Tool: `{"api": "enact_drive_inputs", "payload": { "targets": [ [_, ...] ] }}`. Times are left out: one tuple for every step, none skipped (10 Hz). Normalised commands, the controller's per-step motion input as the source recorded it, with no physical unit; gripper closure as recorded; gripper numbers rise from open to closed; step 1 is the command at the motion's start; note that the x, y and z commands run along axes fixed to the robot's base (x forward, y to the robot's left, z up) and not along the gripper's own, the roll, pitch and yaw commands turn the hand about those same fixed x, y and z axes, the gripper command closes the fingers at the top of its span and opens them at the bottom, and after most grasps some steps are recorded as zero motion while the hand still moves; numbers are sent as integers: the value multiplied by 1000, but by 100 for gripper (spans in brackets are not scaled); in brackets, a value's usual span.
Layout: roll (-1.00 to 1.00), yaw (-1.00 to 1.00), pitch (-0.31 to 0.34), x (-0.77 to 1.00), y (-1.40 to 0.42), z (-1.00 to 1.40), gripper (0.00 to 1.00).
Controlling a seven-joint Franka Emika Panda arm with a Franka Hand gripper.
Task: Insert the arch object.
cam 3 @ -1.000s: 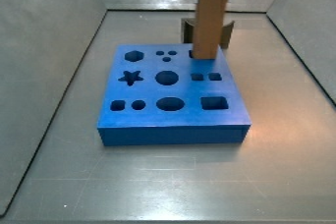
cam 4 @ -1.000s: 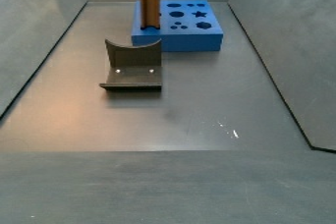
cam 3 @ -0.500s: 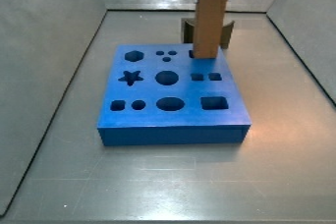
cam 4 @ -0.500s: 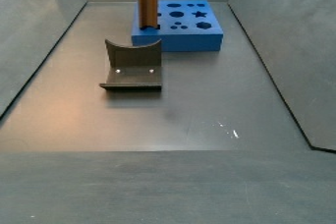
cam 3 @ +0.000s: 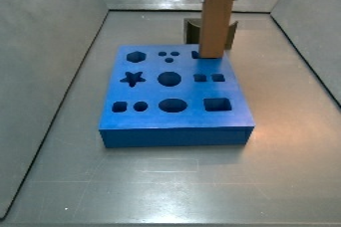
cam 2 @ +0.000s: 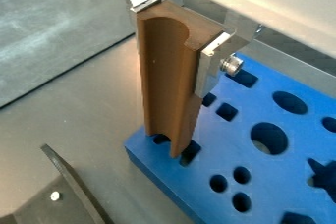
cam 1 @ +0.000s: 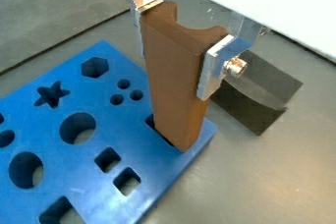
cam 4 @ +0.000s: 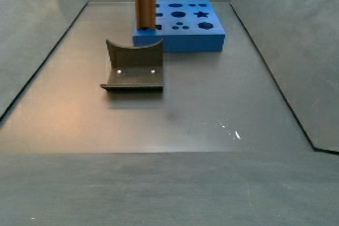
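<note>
The arch object (cam 1: pixel 175 76) is a tall orange-brown bar with a semicircular groove down one face; it also shows in the other views (cam 2: pixel 168 81) (cam 3: pixel 217 17) (cam 4: pixel 143 2). My gripper (cam 1: pixel 180 31) (cam 2: pixel 175 27) is shut on its upper end, one silver finger (cam 1: pixel 217 66) on each side. The bar stands upright. Its lower end meets the blue board (cam 1: pixel 118 135) (cam 2: pixel 282 181) (cam 3: pixel 150 94) (cam 4: pixel 199 41) at a slot near the board's edge. I cannot tell how deep it sits. The gripper is above the top edge of both side views.
The board has several cut-out holes, among them a star (cam 3: pixel 131 79) and a large round one (cam 3: pixel 170 79). The dark fixture (cam 4: pixel 133 66) (cam 1: pixel 256 95) (cam 2: pixel 59 194) stands on the grey floor beside the board. Grey walls enclose the floor.
The bar has shifted a little sideways over the board's edge, still upright and still gripped. The board and the fixture have not moved.
</note>
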Motion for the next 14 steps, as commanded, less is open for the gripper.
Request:
{"api": "enact_drive_inputs", "payload": {
  "targets": [
    [-16, 0, -31, -309, 0, -191, 100],
    [0, 0, -31, -349, 0, -177, 100],
    [-50, 0, 0, -31, 0, -323, 100],
    [-143, 0, 0, 157, 0, -454, 100],
    [-216, 0, 0, 251, 0, -457, 100],
    [-330, 117, 0, 126, 0, -309, 100],
    [-353, 229, 0, 9, 0, -237, 100],
    [-226, 186, -4, 0, 0, -274, 100],
    [-31, 0, 0, 91, 0, -286, 100],
    [0, -120, 7, 154, 0, -289, 100],
    [13, -171, 19, 114, 0, -389, 100],
    [43, -120, 0, 40, 0, -463, 100],
    [9, -66, 0, 26, 0, -354, 100],
    [-24, 0, -17, 0, 0, -209, 100]
  ]
}}
